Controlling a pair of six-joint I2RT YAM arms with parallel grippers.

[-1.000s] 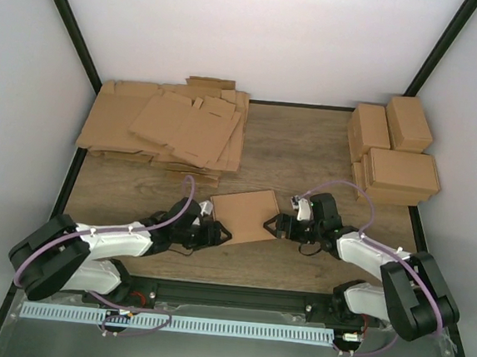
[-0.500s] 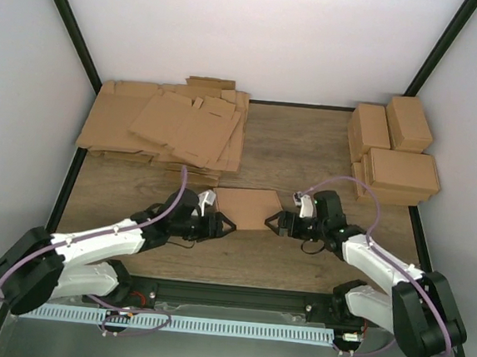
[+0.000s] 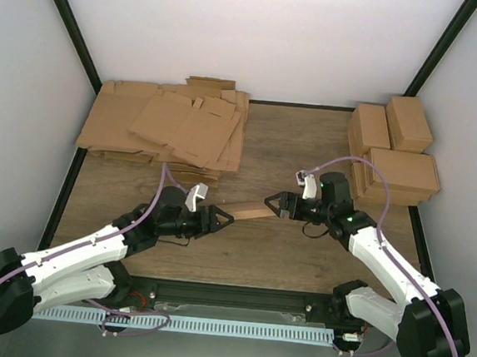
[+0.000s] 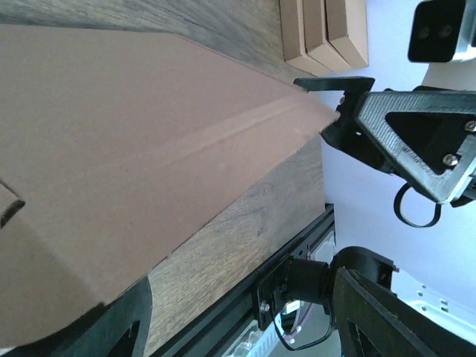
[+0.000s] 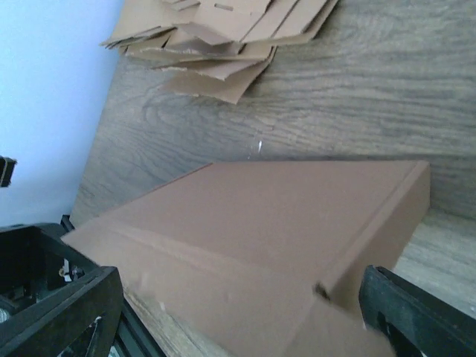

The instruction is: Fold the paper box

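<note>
Paper box (image 3: 246, 210) is up on edge over the middle of the tabletop (image 3: 308, 151). Left gripper (image 3: 221, 219) and right gripper (image 3: 271, 204) clamp its ends, jaws wide. Turn both wrists together, or you'll likely buckle the crease.

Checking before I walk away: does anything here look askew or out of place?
The box is tilted steeply, one edge raised, between the left gripper and right gripper. The flat sheets at far left lie fanned and crooked, not squared. Nothing looks spilled or torn.
</note>
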